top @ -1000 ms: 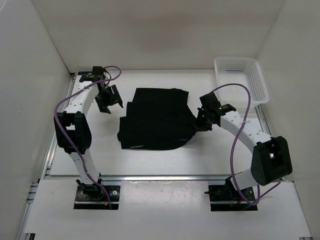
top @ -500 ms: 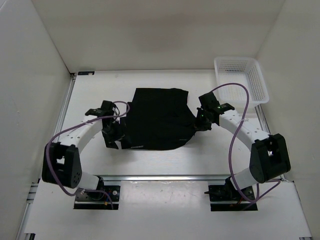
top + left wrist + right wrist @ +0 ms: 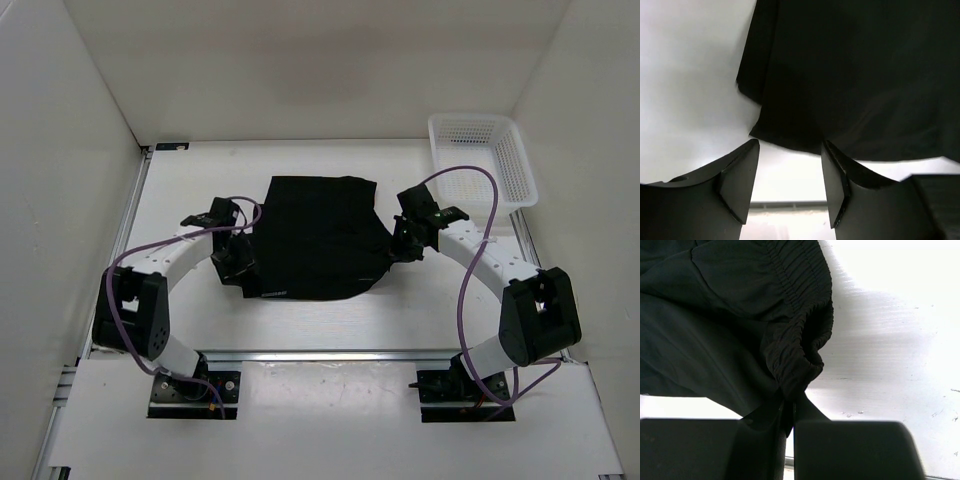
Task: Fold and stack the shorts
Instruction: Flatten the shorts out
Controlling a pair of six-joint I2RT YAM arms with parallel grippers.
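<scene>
Top external view puts the shorts [image 3: 312,238] in the middle of the surface [image 3: 190,190], lying flat as one dark, nearly square patch between my two arms. They are thin, soft cloth, so I judge them light and limp. They will sag and slip from any hold that takes only one layer, and they will not keep a crease by themselves. The best places to hold are the thick parts, the gathered waistband [image 3: 799,300] and the hemmed corners, where the cloth is doubled and gives the pads something to bite.

My right claw [image 3: 791,416] is pressed together and pinches a bunched end of that waistband at the right edge of the shorts. My left claw [image 3: 790,147] is spread at the near-left corner. A point of the cloth lies just ahead of the gap between its fingers, and I cannot tell if the pads touch it. Closing there should catch the corner, but only if both layers go in.

From above the shorts are only a black shape, with no folds to read. The right wrist view shows the ribs of the elastic and the pinch itself. The left wrist view shows that the left edge has one layer lying over another. Only the top view shows the white mesh basket [image 3: 470,122], well apart at the far right corner of the surface.
</scene>
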